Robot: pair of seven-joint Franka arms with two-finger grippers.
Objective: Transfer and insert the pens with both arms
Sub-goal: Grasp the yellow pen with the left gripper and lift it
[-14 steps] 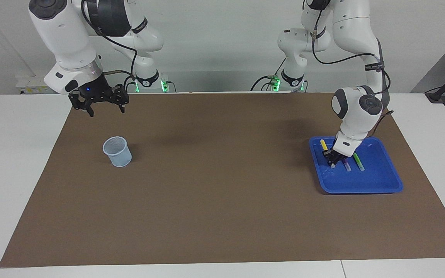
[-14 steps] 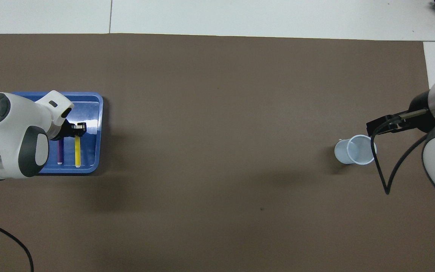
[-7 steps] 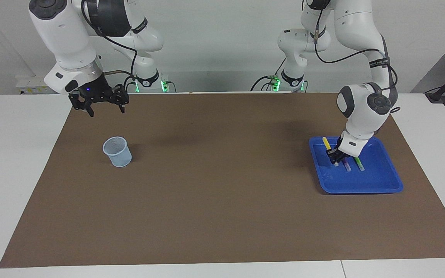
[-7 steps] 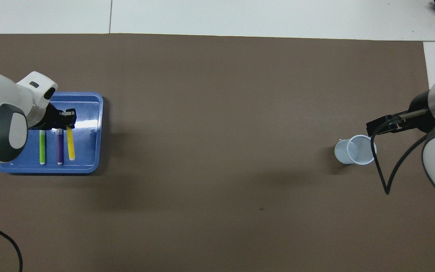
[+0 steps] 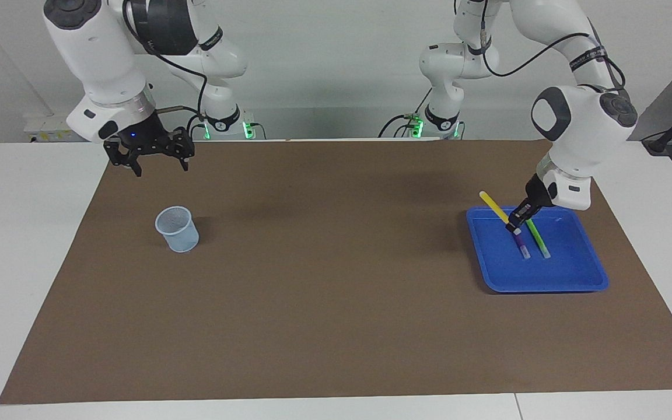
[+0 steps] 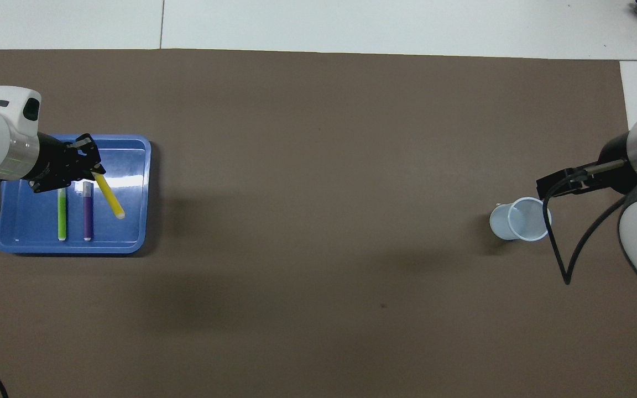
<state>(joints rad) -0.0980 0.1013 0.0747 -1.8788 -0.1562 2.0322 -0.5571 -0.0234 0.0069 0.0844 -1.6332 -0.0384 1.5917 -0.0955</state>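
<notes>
My left gripper (image 5: pixel 514 225) (image 6: pixel 90 167) is shut on the yellow pen (image 5: pixel 492 205) (image 6: pixel 109 195) near its cap end. It holds the pen tilted in the air over the blue tray (image 5: pixel 572 279) (image 6: pixel 147 193). The purple pen (image 5: pixel 521 245) (image 6: pixel 87 214) and the green pen (image 5: pixel 541 241) (image 6: pixel 62 214) lie side by side in the tray. My right gripper (image 5: pixel 161 168) (image 6: pixel 552 186) hangs open and holds nothing, over the brown mat beside a pale blue cup (image 5: pixel 178 228) (image 6: pixel 520 220). The cup stands upright at the right arm's end.
A brown mat (image 5: pixel 324 280) covers most of the white table. My two white arms with green-lit bases (image 5: pixel 222 122) (image 5: pixel 441 119) stand at the robots' edge. A black cable (image 6: pixel 564 260) hangs from the right arm near the cup.
My left gripper has risen out of the tray with the yellow pen, which now tilts in the air. The left arm has swung up and outward. The right arm has not moved.
</notes>
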